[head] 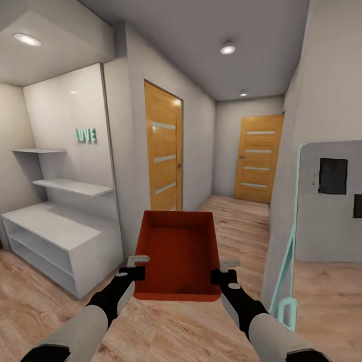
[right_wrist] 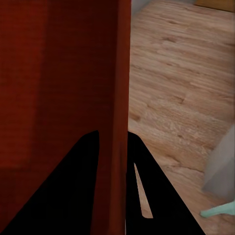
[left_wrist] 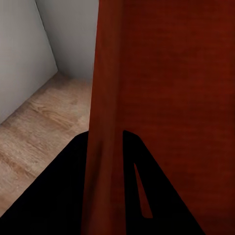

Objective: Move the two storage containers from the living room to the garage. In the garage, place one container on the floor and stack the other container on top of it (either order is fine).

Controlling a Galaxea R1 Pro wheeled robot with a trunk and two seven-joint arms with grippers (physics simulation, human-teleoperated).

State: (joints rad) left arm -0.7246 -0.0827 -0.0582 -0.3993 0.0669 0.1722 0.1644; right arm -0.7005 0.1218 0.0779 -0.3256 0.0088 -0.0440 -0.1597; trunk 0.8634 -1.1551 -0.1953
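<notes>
One orange-red storage container hangs in the air in front of me, open side up, with nothing inside it. My left gripper is shut on its left wall and my right gripper is shut on its right wall. In the left wrist view the red wall of the storage container runs between two black fingers. The right wrist view shows the same for the storage container, its wall pinched between dark fingers. Light wood plank flooring lies below.
A hallway runs ahead with a wooden door on the left wall and another wooden door at the far end. A white shelf unit stands at the left. A grey panel with a teal frame juts in at the right.
</notes>
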